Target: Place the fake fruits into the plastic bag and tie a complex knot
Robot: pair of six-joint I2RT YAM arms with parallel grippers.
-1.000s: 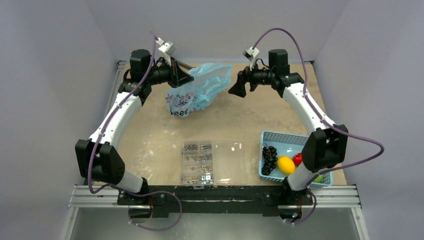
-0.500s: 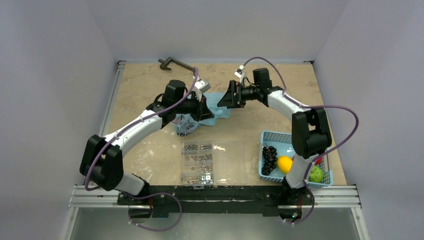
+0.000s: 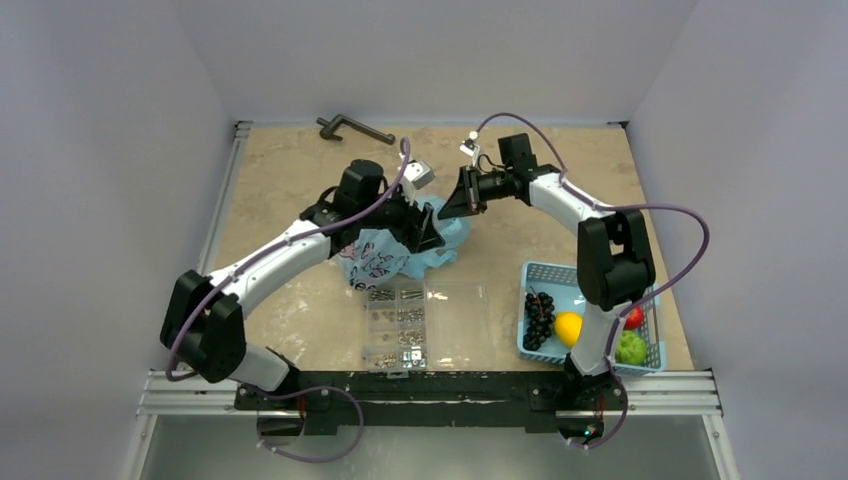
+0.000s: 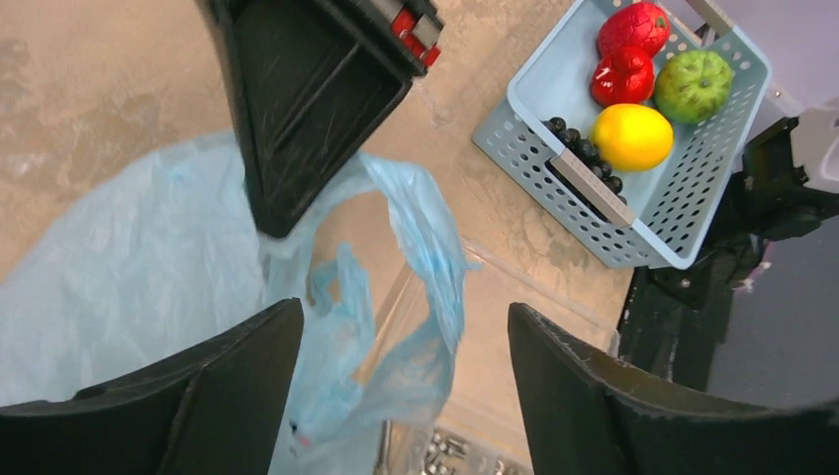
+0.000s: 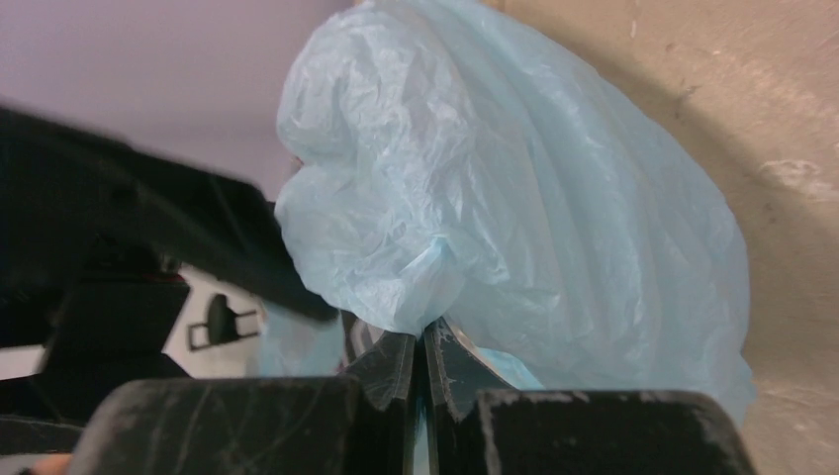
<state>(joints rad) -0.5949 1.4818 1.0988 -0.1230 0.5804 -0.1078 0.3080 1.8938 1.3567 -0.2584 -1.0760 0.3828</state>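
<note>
Arms bowed inward, left end effector (image 4: 401, 341) spread over plastic bag (image 4: 119, 267), right end effector (image 5: 419, 348) pinching it.

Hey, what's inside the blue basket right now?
The blue basket holds two red fruits, a green fruit, a lemon and grapes. The grapes are partly hidden behind its handle; anything beneath the fruit can't be seen.

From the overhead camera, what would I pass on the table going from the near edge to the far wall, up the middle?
screw box → bag → crank
</note>
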